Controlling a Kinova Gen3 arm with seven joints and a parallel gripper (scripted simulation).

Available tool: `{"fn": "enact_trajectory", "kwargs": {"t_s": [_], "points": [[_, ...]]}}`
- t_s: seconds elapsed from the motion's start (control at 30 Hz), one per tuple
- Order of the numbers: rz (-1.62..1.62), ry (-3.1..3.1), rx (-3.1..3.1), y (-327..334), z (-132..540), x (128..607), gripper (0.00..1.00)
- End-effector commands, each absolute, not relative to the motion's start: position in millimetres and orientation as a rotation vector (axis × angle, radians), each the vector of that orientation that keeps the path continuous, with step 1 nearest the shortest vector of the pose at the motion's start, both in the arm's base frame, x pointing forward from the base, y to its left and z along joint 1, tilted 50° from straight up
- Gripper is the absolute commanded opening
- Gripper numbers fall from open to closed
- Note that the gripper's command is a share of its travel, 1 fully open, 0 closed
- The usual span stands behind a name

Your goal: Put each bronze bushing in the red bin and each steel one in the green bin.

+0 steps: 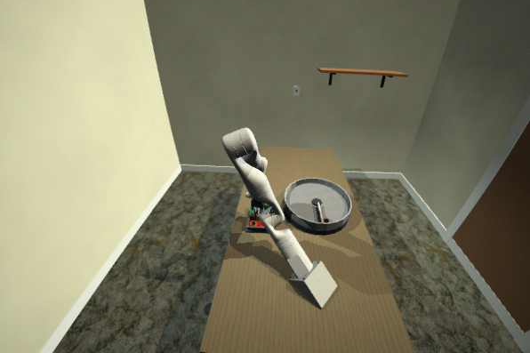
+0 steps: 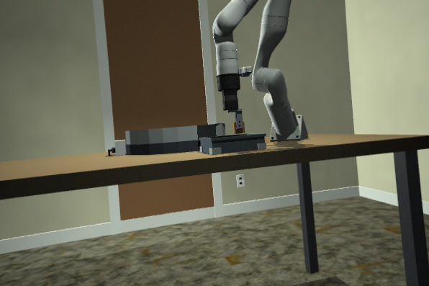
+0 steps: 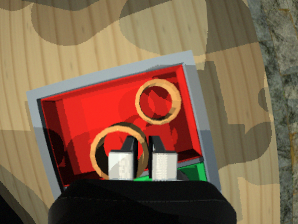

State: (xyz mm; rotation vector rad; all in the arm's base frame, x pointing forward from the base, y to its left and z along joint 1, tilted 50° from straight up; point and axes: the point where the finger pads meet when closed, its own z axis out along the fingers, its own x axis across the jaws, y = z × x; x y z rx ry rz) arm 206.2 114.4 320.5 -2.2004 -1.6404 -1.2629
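Note:
My gripper (image 3: 143, 150) is shut on a bronze bushing (image 3: 119, 152), gripping its wall, and holds it just above the red bin (image 3: 120, 125). In the exterior view the gripper (image 2: 238, 122) hangs low over the bin block (image 2: 233, 143) with the bronze bushing (image 2: 239, 128) at its fingertips. A second bronze bushing (image 3: 158, 102) lies inside the red bin. A corner of the green bin (image 3: 189, 173) shows beside my fingers. In the top view the round grey turntable (image 1: 317, 204) carries one bronze bushing (image 1: 325, 220) near its front rim. The arm hides most of the bins (image 1: 255, 219) there.
The arm's base block (image 1: 317, 284) stands on the wooden table toward the near end. The turntable's grey housing (image 2: 169, 139) sits right beside the bin block. The table's edge lies close beyond the bins, with stone floor below.

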Motion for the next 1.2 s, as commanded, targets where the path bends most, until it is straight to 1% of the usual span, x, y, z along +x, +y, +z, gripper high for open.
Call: {"fn": "enact_trajectory", "kwargs": {"t_s": [0.0,1.17], "points": [[-1.264,-1.640,-2.200,115.0,320.1,206.9,0.00],[-1.262,-1.641,-2.200,127.8,305.2,219.3,0.00]]}}
